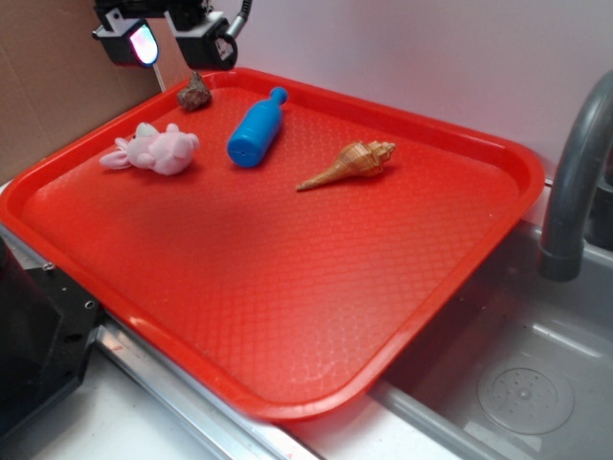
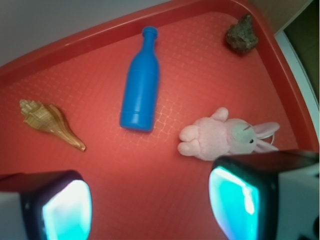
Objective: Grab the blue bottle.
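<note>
- Exterior view: we see the bright-blue plastic bottle lying on the textured red plastic tray, between the pink plush rabbit and the tan spiral seashell.
- Our claw hangs spread wide and empty above the tray's far corner, apart from the bottle.

The small bright-blue plastic bottle has a smooth cylindrical body that tapers through a rounded shoulder into a narrow neck topped by a knob cap. A faint seam rings the body near its flat base. It lies on its side, whole and capped, flat on the textured floor of the red plastic tray. It sits in the tray's far part, closer to the far-left corner than to the right edge, its cap pointing at the far rim and its base toward the tray's middle.
</note>
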Robot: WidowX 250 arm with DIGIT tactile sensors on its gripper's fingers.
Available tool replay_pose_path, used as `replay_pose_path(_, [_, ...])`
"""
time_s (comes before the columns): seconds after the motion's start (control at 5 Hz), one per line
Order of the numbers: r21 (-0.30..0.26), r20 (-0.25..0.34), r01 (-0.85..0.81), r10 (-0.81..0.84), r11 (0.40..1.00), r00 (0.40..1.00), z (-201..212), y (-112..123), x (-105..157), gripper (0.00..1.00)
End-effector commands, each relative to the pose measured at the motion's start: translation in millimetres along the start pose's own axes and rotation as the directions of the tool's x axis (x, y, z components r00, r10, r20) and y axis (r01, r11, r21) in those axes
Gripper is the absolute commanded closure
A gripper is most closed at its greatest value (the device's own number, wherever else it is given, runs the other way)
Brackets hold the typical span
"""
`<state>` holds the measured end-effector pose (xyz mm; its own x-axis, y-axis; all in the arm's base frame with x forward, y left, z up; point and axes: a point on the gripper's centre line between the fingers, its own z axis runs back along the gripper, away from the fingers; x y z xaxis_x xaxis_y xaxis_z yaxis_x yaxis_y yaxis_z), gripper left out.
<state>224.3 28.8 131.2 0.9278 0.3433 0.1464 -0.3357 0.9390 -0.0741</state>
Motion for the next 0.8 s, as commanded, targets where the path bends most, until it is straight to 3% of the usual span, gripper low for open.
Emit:
replay_pose_path(0.0, [-0.042, 0.086, -0.006, 0.009, 0.999, 0.996, -14, -16, 34, 0.0])
replay_pose_path(0.4, [-0.005, 0.055, -0.266, 0.266, 0.964, 0.962, -57, -13, 57, 0.0])
replay_pose_path(0.6, [0.133, 0.016, -0.208, 0.208, 0.969, 0.978, -82, -19, 70, 0.0])
